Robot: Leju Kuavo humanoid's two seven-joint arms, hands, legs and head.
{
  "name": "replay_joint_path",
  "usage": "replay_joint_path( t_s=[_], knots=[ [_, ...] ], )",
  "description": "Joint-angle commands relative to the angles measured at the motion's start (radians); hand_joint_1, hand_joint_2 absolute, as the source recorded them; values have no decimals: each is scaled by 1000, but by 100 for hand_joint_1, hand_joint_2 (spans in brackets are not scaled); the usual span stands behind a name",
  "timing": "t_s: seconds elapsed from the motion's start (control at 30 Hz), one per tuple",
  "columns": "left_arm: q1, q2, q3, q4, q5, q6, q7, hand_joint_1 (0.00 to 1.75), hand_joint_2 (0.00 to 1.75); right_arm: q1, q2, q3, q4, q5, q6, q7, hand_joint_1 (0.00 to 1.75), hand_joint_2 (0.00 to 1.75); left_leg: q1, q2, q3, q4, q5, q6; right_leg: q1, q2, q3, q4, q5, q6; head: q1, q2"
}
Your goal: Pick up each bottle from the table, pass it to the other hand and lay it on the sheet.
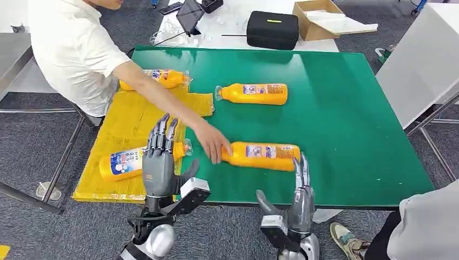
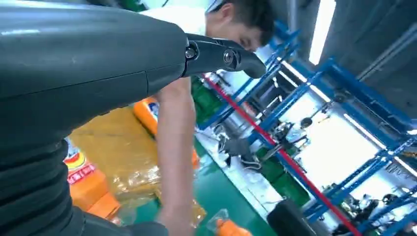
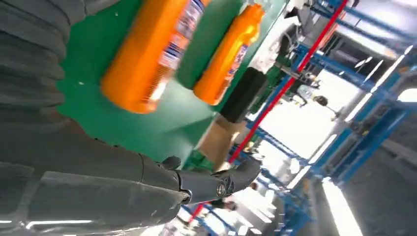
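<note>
Two orange bottles lie on the yellow sheet (image 1: pixel 130 122): one (image 1: pixel 125 161) near its front, one (image 1: pixel 159 77) at its far end. On the green table (image 1: pixel 346 114), a person's hand (image 1: pixel 212 142) holds the neck of a third bottle (image 1: pixel 262 155). A fourth bottle (image 1: pixel 254 93) lies further back. My left hand (image 1: pixel 161 160) is raised above the front of the sheet, fingers straight and apart, holding nothing. My right hand (image 1: pixel 296 203) hovers at the table's front edge, just short of the third bottle (image 3: pixel 147 54), open and empty.
A person in a white shirt (image 1: pixel 76 49) leans in from the left, arm across the sheet. Another person's leg and shoe (image 1: pixel 346 241) are at the lower right. A black case (image 1: pixel 272 28) and a cardboard box (image 1: pixel 319 19) sit on the white table beyond.
</note>
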State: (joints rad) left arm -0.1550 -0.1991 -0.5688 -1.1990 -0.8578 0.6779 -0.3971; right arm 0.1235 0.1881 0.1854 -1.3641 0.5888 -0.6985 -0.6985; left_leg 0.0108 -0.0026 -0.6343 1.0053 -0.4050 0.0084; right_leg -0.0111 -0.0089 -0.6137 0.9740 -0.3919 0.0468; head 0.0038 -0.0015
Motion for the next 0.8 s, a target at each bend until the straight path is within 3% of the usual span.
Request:
replay_joint_path(
  t_s=[0.03, 0.1, 0.27, 0.3, 0.43, 0.73, 0.8],
  knots=[
    [27, 10, -85, 6, 314, -158, -39, 0, 175, -68, 9, -258, 222, 445, 0, 0, 0, 175, 0, 0, 5, -2, -1, 0, 0, 0, 5, -2, -1, -1, 0, 0],
    [0, -5, -125, 86, 473, -292, -56, 0, 175, -99, -11, -335, 232, 619, 0, 41, 0, 175, -1, -2, 5, -2, -1, 1, 0, -2, 6, -2, -1, -1, 0, 0],
    [-45, -26, -175, 182, 548, -266, -111, 0, 175, -183, -60, -370, 262, 694, 0, 46, 0, 175, -1, -1, 7, -1, -2, 2, -1, 0, 9, -2, -2, -1, 0, 0],
    [-57, -27, -184, 184, 582, -275, -111, 0, 175, -222, -85, -350, 310, 704, 0, 80, 0, 175, -1, 0, 2, -1, 0, 1, -1, 0, 3, -2, 0, 0, 0, 0],
    [-82, -22, -206, 168, 612, -260, -105, 0, 175, -329, -153, -259, 472, 656, 0, 160, 0, 175, -2, 0, 2, -1, 0, 1, -2, 1, 2, -2, 1, 0, 0, 0],
    [-91, -14, -214, 142, 627, -267, -96, 0, 175, -395, -150, -173, 561, 655, 0, 199, 0, 175, -2, 2, 3, 0, 0, 2, -1, 2, 3, -1, 1, 0, 0, 0],
    [-93, -13, -215, 141, 629, -266, -94, 0, 175, -427, -148, -143, 627, 596, 0, 191, 0, 175, -2, 2, 2, 0, 0, 2, -1, 2, 2, -1, 2, 0, 0, 0]
  ],
)
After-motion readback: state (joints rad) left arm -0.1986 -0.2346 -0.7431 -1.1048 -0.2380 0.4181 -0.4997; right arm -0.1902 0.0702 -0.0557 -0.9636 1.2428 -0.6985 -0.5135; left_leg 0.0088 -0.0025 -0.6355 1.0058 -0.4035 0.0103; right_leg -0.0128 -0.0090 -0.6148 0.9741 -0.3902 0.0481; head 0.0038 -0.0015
